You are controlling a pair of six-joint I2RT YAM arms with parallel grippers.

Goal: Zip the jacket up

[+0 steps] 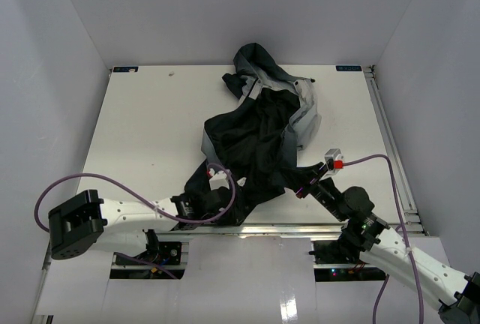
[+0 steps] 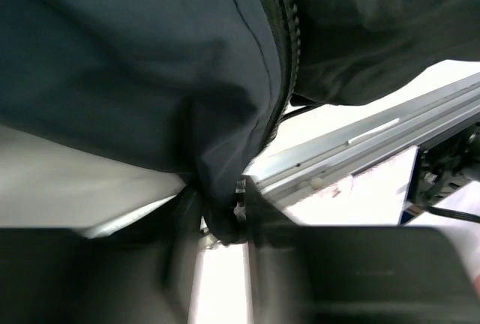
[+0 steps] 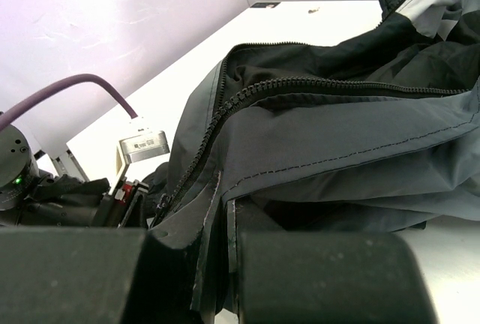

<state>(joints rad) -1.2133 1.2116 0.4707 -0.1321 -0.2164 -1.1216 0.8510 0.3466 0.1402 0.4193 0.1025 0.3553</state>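
Note:
The jacket (image 1: 259, 140) lies crumpled on the white table, dark navy with light grey panels near its hood at the back. Its front is open and the zipper teeth (image 3: 300, 84) run along both edges. My left gripper (image 1: 201, 202) is closing on the jacket's bottom hem near the zipper's lower end; in the left wrist view the fabric (image 2: 221, 211) is between the fingers. My right gripper (image 1: 309, 186) is shut on the other bottom edge, the fabric (image 3: 217, 211) clamped between its pads.
The table's near metal rail (image 2: 352, 144) runs just below the hem. A purple cable (image 1: 135, 185) loops from the left arm. The left wrist camera housing (image 3: 142, 146) shows beside the jacket. White enclosure walls surround the table.

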